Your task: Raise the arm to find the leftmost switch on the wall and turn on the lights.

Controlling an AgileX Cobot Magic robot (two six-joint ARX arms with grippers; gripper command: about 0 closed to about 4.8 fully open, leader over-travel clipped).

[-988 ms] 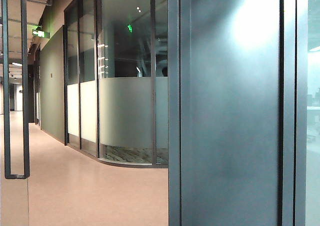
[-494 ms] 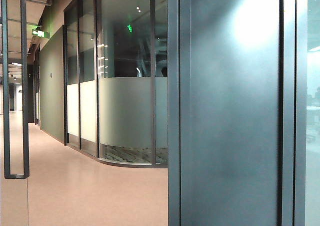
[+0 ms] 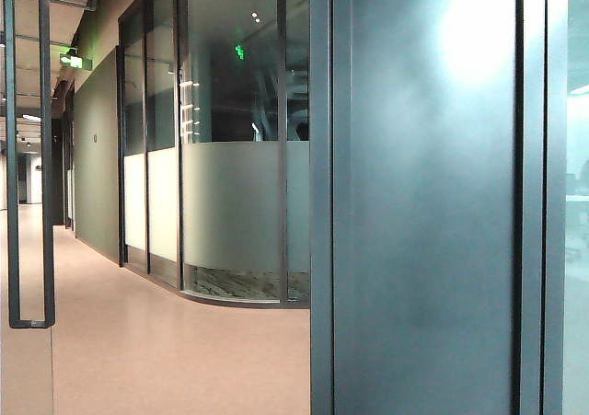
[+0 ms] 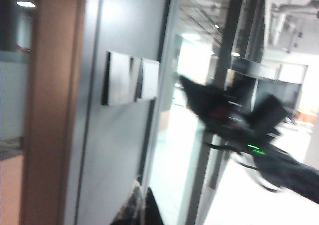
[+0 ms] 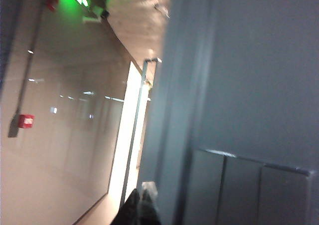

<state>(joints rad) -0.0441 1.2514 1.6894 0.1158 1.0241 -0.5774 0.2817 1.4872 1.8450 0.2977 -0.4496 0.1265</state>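
The grey wall panel fills the right half of the exterior view, with a corridor of frosted glass partitions running away on the left; neither arm nor any switch shows there. Both wrist cameras see the switch plate, a row of three grey rockers on that panel. The leftmost switch is the task's target, though the tilted, blurred wrist views make it hard to say which rocker that is. The left gripper and right gripper each show only dark tips at the frame edge, near the wall and apart from the plate; fingers look close together, but I cannot tell their state for certain. To press well, judge the row from the room's left, bring one closed fingertip square to that end rocker, and push slowly, clear of its neighbour
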